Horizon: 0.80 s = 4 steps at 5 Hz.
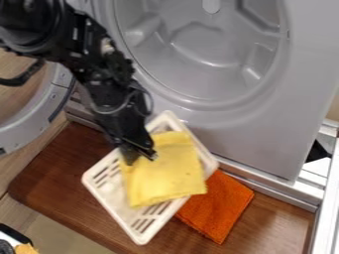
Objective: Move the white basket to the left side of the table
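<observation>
The white basket (163,221) was left of the orange cloth (218,206). It looked light and stiff, good to grab by its rim (114,211). I couldn't tell if the tool (140,155) held it.

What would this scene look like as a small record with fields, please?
basket: white slotted basket, near the middle of the wooden board, set diagonally; whether it is lifted, I cannot tell
basket contents: yellow cloth
beside basket: orange cloth, to the right, partly hidden by the basket
gripper: black gripper, at the yellow cloth's upper left corner, over the basket
arm entry: upper left
behind: grey front-loading laundry machine, its round opening facing the board
</observation>
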Motion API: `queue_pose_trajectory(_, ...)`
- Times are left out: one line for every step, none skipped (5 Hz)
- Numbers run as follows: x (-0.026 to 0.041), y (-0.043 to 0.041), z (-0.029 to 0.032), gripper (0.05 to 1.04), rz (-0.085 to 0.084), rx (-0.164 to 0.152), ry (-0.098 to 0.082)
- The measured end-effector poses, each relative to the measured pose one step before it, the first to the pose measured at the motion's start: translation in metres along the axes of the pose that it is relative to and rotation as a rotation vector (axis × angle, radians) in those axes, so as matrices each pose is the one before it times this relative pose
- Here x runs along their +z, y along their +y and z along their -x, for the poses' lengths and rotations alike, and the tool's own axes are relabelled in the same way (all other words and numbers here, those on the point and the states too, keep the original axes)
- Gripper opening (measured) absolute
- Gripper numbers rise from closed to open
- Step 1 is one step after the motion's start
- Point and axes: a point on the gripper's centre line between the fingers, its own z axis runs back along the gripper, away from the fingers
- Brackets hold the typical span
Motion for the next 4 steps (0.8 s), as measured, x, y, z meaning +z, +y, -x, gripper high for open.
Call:
queue_pose_trajectory(-0.00562, 0.01504, 0.00870, 0.137, -0.0514, 0.0561, 0.0289)
queue_pose_trajectory(-0.00995, 0.01475, 0.00910, 0.137, -0.0262, 0.0465, 0.0332)
queue_pose_trajectory(-0.01578, 0.00859, 0.00714, 0.136, -0.0141, 0.0289, 0.0333)
queue_pose_trajectory(-0.00928, 0.00360, -0.00233, 0.183, -0.0078, 0.0127, 0.0167)
